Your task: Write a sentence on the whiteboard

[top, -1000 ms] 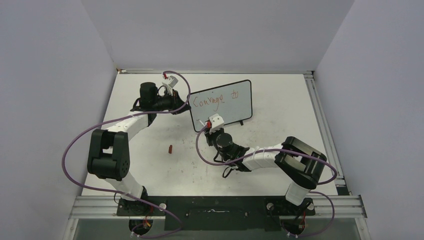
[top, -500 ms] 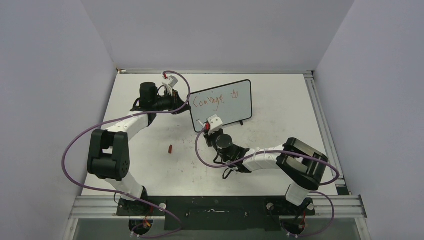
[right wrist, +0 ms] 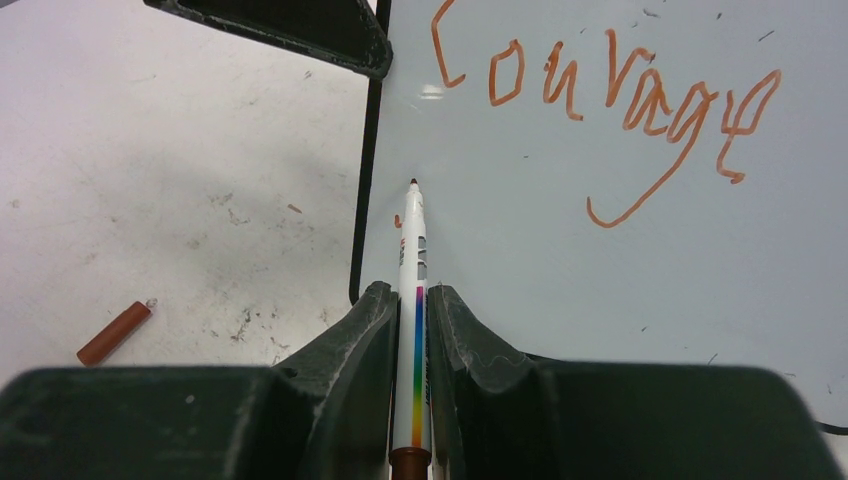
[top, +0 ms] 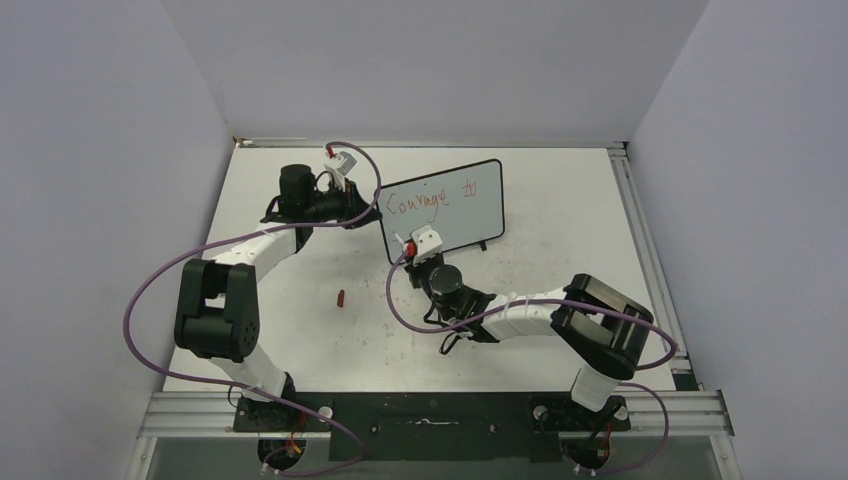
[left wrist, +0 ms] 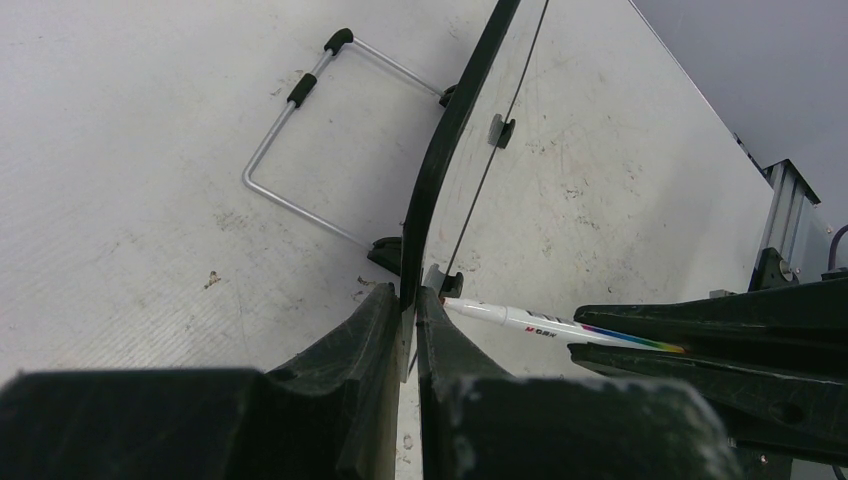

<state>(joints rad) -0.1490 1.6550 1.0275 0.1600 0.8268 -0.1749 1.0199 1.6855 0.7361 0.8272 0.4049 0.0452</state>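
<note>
Scuffed table (top: 560,200), whiteboard (top: 465,215), red cap (top: 341,297)

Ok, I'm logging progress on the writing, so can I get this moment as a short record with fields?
left gripper: shut on left edge of the whiteboard
right gripper: shut on the marker
marker tip: low on the board, below the C; contact unclear
sentence: reads "Courage to", one red line
marker cap: on the table, left of the board

The marker (right wrist: 415,300) lies between the right gripper's (right wrist: 408,292) jaws, tip ahead at the whiteboard (right wrist: 600,280) below the sentence (right wrist: 610,90); the marker cap (right wrist: 114,333) lies on the table (right wrist: 150,150) to their left.
</note>
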